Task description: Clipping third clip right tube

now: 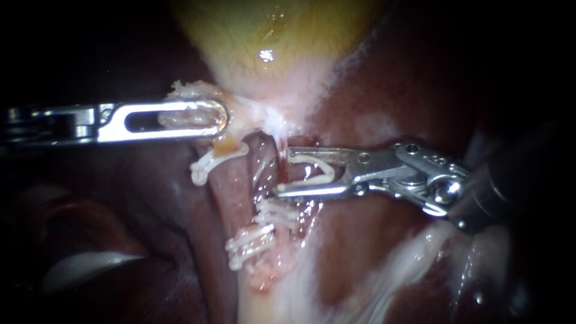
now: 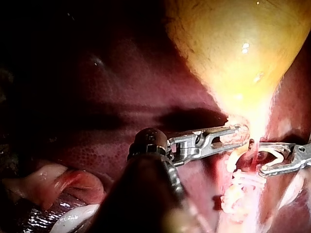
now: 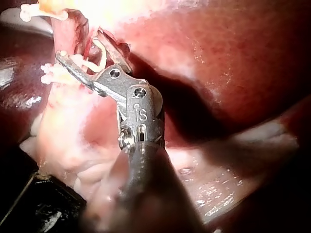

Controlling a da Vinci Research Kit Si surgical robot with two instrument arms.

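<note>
Left instrument (image 1: 217, 117) claw clamped on gallbladder neck (image 1: 258, 108). Right instrument (image 1: 287, 174) claw spread, cradling open third clip (image 1: 315, 171) at right tube (image 1: 264, 171). Two seated clips (image 1: 264, 231) on same tube. Closure still to do.

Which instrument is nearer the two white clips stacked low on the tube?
Right. The right instrument, holding an open clip, sits just above the two clips; the left instrument grips tissue higher, by the gallbladder.

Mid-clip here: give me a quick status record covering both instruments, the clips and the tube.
Left instrument: slotted metal jaws shut on pale tissue below the yellow gallbladder.
Right instrument: jaws apart, holding an open white plastic clip, tips at the glistening pink tube.
Placed clips: one upper white clip, four lower white clips.
Loaded clip: not yet closed.
</note>
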